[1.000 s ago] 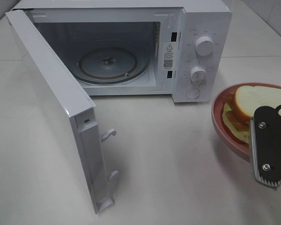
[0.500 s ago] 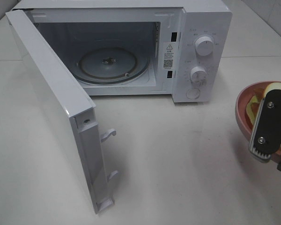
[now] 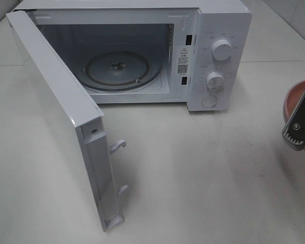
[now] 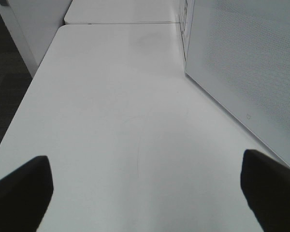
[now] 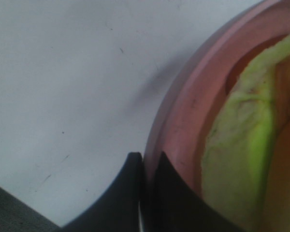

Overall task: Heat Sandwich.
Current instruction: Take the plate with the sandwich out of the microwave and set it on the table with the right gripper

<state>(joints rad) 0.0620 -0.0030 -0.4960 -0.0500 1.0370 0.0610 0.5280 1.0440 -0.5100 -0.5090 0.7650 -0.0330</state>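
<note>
Sandwich (image 5: 241, 159): its green-yellow and orange-brown filling shows beside some of the bread, in the right wrist view, lying on the pink plate (image 5: 183, 125) just inside the rim the right gripper (image 5: 144, 164) holds. The bread is only partly visible, at the right edge of that view.

Right gripper: jaws pinched together on the plate's rim, one finger (image 5: 121, 193) outside the rim, the other inside. In the high view the gripper (image 3: 300, 127) and plate (image 3: 295, 94) sit at the far right edge, mostly cut off.

Left gripper (image 4: 145, 191): jaws fully spread, holding nothing, hovering over bare white table (image 4: 111, 111), with the microwave's door panel just off to one side.

Microwave (image 3: 213, 51): well away from the right gripper, door (image 3: 56, 112) swung wide open, glass turntable (image 3: 123, 68) exposed inside the cavity.
</note>
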